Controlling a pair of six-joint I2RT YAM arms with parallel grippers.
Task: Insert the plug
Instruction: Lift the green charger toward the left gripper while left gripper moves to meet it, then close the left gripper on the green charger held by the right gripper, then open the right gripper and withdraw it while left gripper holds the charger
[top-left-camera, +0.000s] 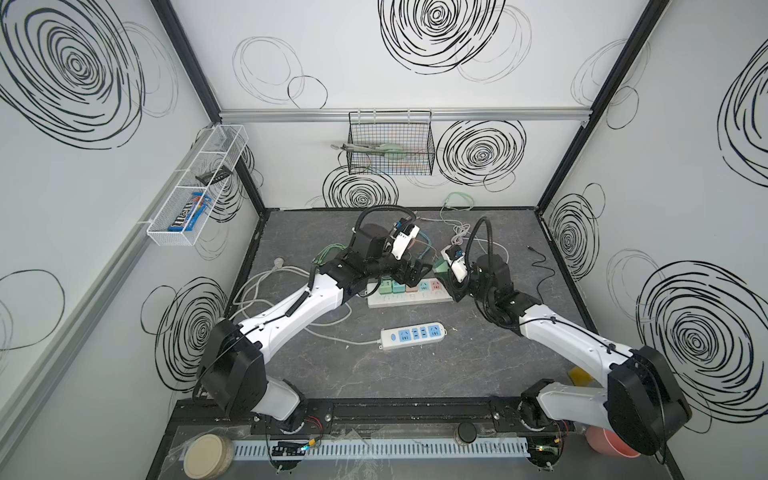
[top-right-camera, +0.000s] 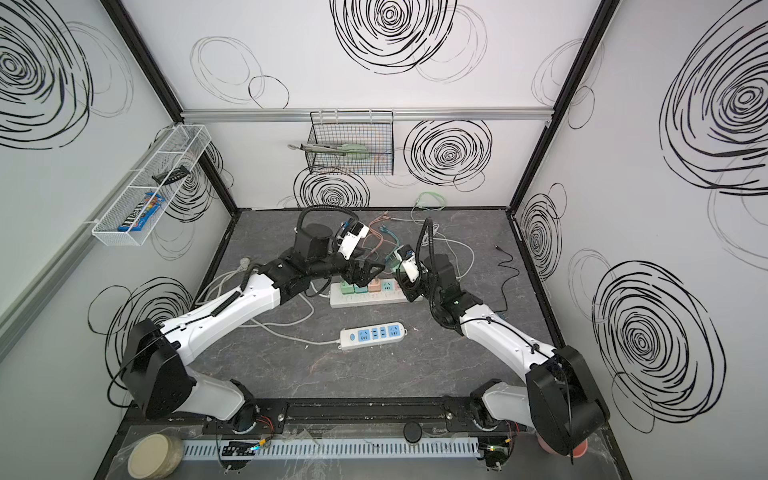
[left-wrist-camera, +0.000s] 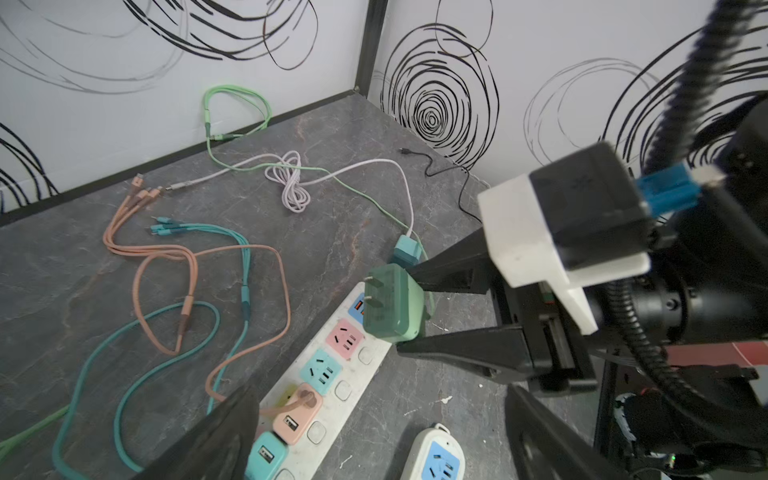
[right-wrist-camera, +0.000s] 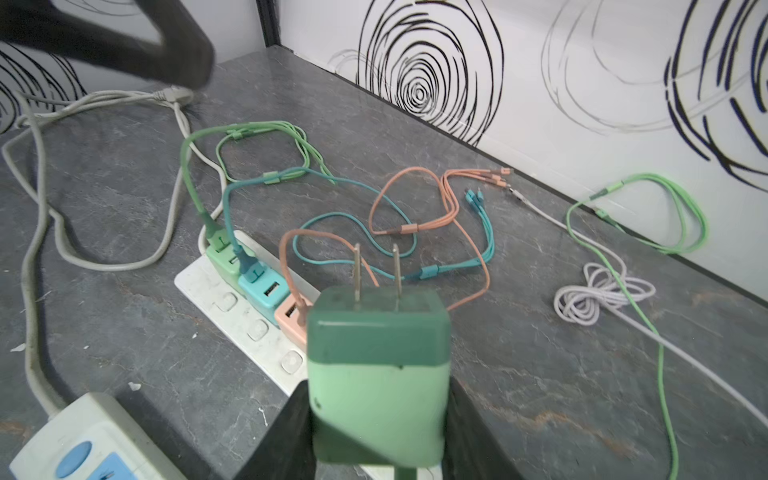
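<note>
The right claw (left-wrist-camera: 405, 309) is closed partway on a green plug (right-wrist-camera: 378, 374), gripping its pale rear half from both sides. The two flat prongs (right-wrist-camera: 376, 270) stick out ahead, along the claw's own line. The plug hangs in the air over the right-hand end of the long white power strip (top-left-camera: 409, 300) and does not touch it.

What matters next is direction. The prongs point forward and out over the desk (top-left-camera: 415, 374), not down at the strip. The nearest free sockets, one pink (left-wrist-camera: 345, 338) and one blue (left-wrist-camera: 321, 371), lie below the plug and toward the left arm's side. I judge the plug has to be tipped prongs-down and shifted that way before pressing.

The left claw (top-right-camera: 368, 272) gapes wide and holds nothing, over the middle of the strip beside the chargers already plugged in.
</note>
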